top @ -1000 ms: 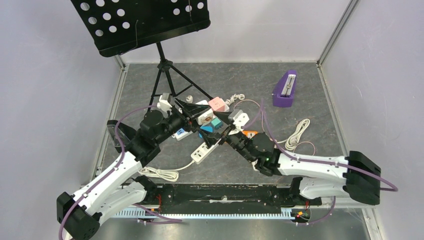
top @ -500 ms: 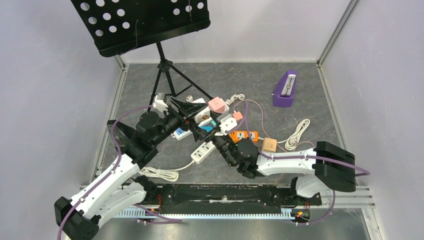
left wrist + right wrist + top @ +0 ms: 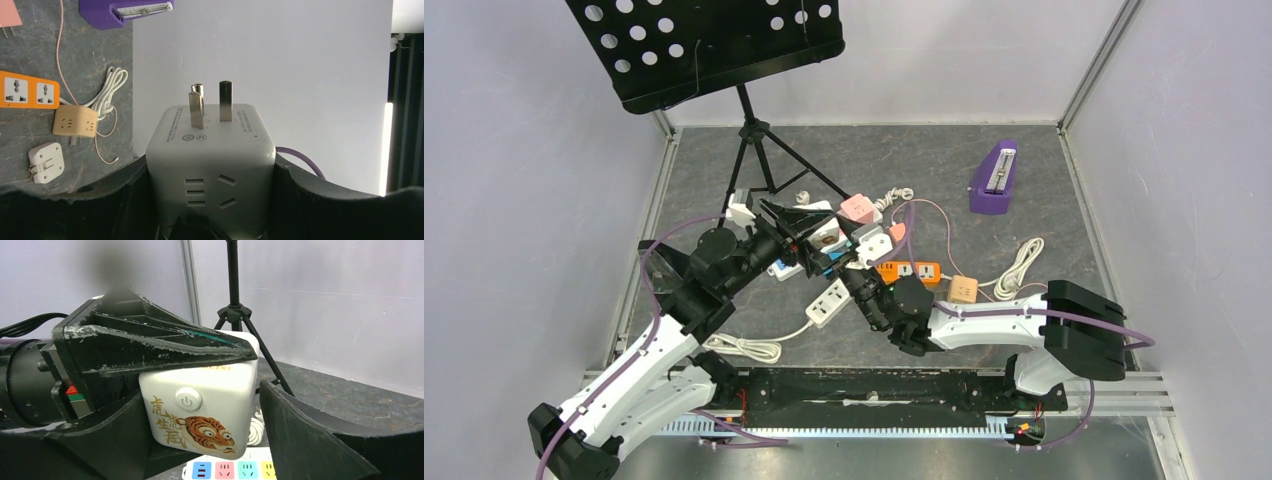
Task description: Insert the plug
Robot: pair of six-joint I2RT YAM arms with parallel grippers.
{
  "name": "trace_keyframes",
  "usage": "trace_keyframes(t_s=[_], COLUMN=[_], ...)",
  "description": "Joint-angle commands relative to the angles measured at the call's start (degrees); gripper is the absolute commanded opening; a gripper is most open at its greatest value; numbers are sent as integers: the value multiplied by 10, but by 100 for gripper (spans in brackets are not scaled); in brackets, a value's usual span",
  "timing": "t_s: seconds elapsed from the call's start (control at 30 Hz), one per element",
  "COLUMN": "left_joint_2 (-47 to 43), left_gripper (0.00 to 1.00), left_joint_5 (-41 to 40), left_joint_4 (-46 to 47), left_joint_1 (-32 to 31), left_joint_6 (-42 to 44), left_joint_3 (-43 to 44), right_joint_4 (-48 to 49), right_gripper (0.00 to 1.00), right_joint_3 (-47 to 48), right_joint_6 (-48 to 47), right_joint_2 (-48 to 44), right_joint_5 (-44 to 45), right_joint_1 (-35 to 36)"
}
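Left end effector clamps the white cube plug, prongs outward.

White cube plug with tiger print, metal prongs outward, aloft between left fingers

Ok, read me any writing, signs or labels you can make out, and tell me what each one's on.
"虎虎生威" (my best reading, gold characters): on the white cube adapter, beside its tiger picture.
Power sign: on the adapter's round button.
Gold line near the adapter's top edge: too blurred to read.
Fine print and round marks on its pronged face: too small to read.
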Motion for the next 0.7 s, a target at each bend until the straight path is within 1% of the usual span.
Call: trace_keyframes(t_s=[0.0,0.03,0.07,0.13,0.17,0.2,0.23,0.27,0.33,0.4,0.5,0.6,0.67], left_joint_2=[-14,-14,-14,-14,-17,-19,-22,-27,-37,-46,-51,-45,-42], left_gripper=[11,12,16,37,50,60,68,73,76,78,79,80,80], left_joint_5=[12,12,12,11,8,5,0,-6,-22,-38,-52,-58,-64], left_joint_4=[11,11,10,2,-6,-12,-20,-29,-45,-68,-93,-129,-151], left_joint_1=[-3,-3,-3,-3,-3,-3,-3,-2,-2,-2,-2,-2,-2], left_joint_6=[-34,-33,-31,-24,-18,-11,1,9,40,65,125,220,305], left_joint_3=[4,5,5,8,7,7,7,6,4,10,27,56,77], right_joint_4=[17,4,-7,-21,-30,-47,-60,-76,-116,-171,-255,-379,-468], right_gripper=[68,61,55,42,36,29,23,18,11,7,3,3,2], right_joint_3=[30,33,35,30,28,26,24,20,12,8,2,24,50], right_joint_6=[-9,-5,-2,3,6,7,11,14,20,28,50,78,108], right_joint_2=[3,2,-1,-11,-17,-26,-38,-49,-78,-116,-172,-211,-232], right_joint_5=[28,26,23,22,22,21,19,12,-5,-26,-90,-168,-232], right_joint_1=[-5,-5,-5,-5,-6,-6,-7,-8,-12,-18,-41,-70,-100])
